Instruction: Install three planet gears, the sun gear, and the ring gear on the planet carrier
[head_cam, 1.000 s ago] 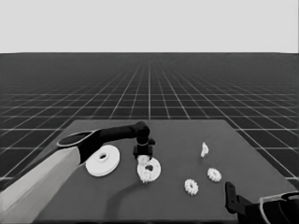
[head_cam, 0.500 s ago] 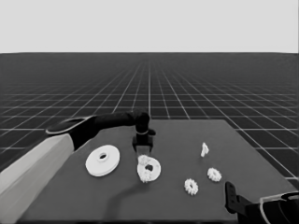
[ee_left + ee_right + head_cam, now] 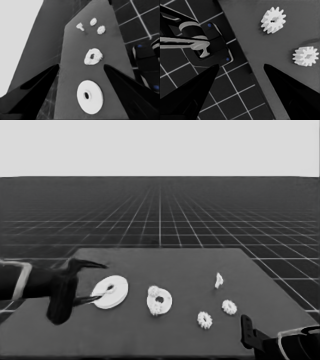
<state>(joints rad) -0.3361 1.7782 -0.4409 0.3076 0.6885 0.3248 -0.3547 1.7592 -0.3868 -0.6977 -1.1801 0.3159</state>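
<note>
Dark table [image 3: 165,335] on a gridded floor [image 3: 160,220].
From my station I see pale grid lines running to a flat horizon, a blank pale band [image 3: 160,147] above, even light throughout.

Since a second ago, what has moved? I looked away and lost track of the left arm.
The left gripper has pulled back from over the smaller round part to the table's left end, fingers open, beside the larger round part. It holds nothing. The two loose gears, thin white piece and parked right gripper stayed put.
</note>
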